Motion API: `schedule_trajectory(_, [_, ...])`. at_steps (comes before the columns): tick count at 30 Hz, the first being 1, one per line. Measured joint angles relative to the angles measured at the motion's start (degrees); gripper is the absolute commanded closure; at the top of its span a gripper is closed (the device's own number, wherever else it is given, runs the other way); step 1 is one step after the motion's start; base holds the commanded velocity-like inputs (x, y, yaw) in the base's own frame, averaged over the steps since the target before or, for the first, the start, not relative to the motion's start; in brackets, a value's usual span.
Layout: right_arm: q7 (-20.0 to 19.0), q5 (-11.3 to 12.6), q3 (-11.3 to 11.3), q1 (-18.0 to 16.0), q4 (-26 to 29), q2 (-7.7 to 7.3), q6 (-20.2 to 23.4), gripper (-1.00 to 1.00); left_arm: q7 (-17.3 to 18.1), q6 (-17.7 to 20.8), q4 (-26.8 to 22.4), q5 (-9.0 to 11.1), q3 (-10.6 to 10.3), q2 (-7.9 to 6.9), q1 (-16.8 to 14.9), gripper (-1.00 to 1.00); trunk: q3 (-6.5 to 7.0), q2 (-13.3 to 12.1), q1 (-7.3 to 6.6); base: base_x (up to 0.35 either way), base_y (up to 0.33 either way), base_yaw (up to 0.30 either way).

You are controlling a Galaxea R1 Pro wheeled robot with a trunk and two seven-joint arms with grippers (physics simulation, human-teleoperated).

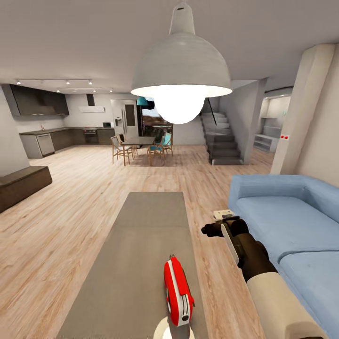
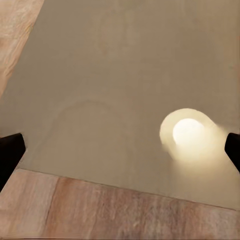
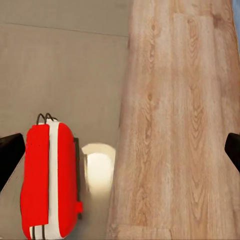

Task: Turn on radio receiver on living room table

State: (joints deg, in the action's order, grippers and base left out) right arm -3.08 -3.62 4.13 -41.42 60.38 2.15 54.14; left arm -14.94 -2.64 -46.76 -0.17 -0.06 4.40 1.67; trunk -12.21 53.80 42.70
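Note:
The red radio receiver point(image 1: 178, 292) with its white side band stands on edge near the close end of the long grey table point(image 1: 141, 235), in the living room with the plank floor. My right gripper point(image 1: 214, 228) hovers over the floor between the table and the sofa, to the right of the radio and farther out. In the right wrist view the radio point(image 3: 50, 180) lies off to one side of the open right gripper point(image 3: 120, 152), whose fingertips point(image 3: 10, 155) sit at the frame edges. My left gripper point(image 2: 120, 152) is open over the table top point(image 2: 120, 75), empty.
A blue sofa point(image 1: 292, 221) runs along the right. The white pendant lamp point(image 1: 181, 70) hangs close in front, and its glare point(image 1: 167, 329) shows on the table. A dark bench point(image 1: 23, 183) is at the left; dining table and chairs point(image 1: 141, 146) and stairs point(image 1: 221, 141) stand far back.

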Motion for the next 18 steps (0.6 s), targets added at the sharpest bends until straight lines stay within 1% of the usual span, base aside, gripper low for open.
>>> schedule_trajectory(13, [0.0, 0.0, 0.0, 0.0, 0.0, 0.03, 0.0, -1.00, 0.0, 0.0, 0.0, 0.0, 0.0, 0.00, 0.0, -1.00, 0.00, 0.0, 0.00, 0.000, 0.000, 0.294])
schedule_trajectory(15, [0.0, 0.0, 0.0, 0.0, -0.1, 0.02, 0.0, -1.00, 0.0, 0.0, 0.0, 0.0, 0.0, 0.00, 0.0, -1.00, 0.00, 0.0, 0.00, 0.000, 0.000, 0.149])
schedule_trajectory(18, [0.0, 0.2, 0.0, 0.0, -0.1, 0.04, 0.0, -1.00, 0.0, 0.0, 0.0, 0.0, 0.1, 0.00, 0.0, -1.00, 0.00, 0.0, 0.00, 0.000, 0.000, 0.052])
